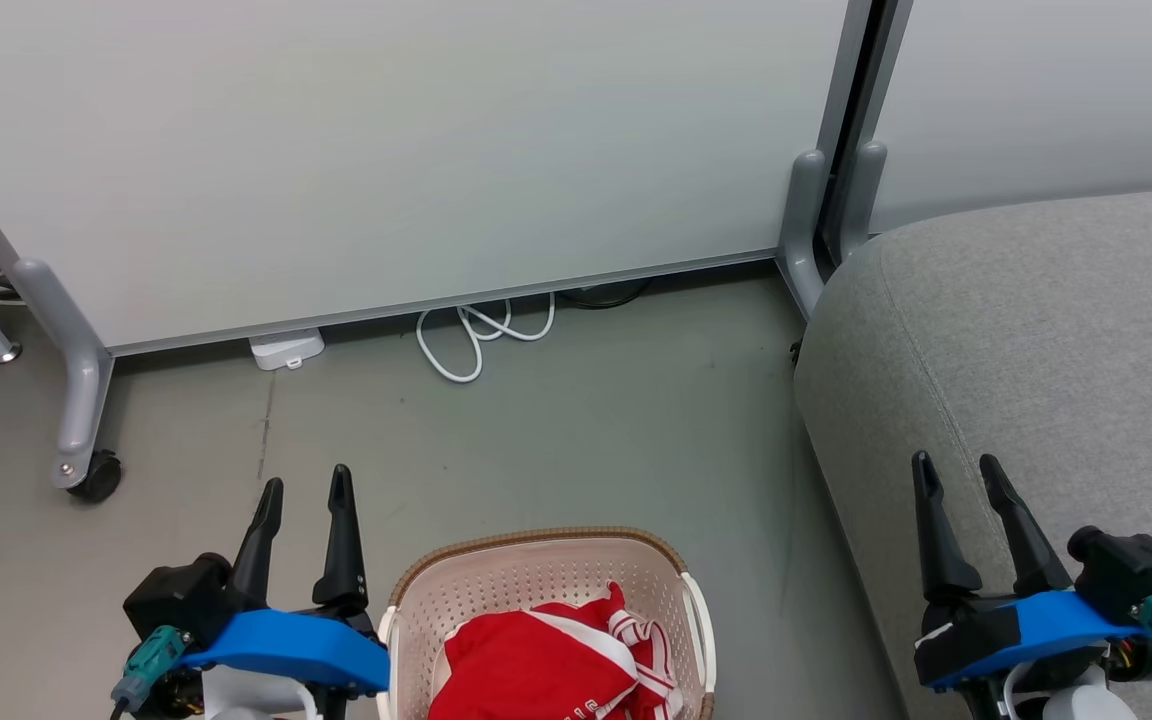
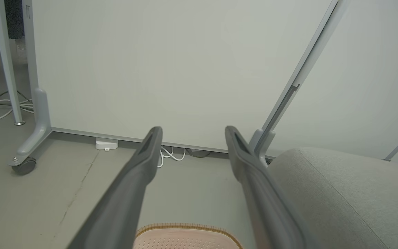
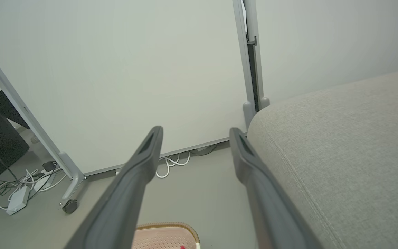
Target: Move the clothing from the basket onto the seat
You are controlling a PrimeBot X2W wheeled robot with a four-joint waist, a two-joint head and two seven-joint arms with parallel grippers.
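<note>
The red clothing (image 1: 546,660) with white stripes lies bunched in the cream basket (image 1: 496,580), which stands on the floor at the bottom centre of the head view. The basket's brown rim (image 2: 185,227) also peeks in low in the left wrist view, and its rim (image 3: 166,228) low in the right wrist view. The grey seat (image 1: 1036,340) fills the right side. My left gripper (image 1: 304,488) hovers open just left of the basket. My right gripper (image 1: 956,466) is open over the seat's near edge. Both hold nothing.
A pale partition panel (image 1: 386,150) on grey wheeled legs (image 1: 81,400) stands across the back. White cables (image 1: 481,335) and a white power block (image 1: 286,348) lie on the grey floor under it. More cables and a dark box (image 3: 2,145) sit at the far left.
</note>
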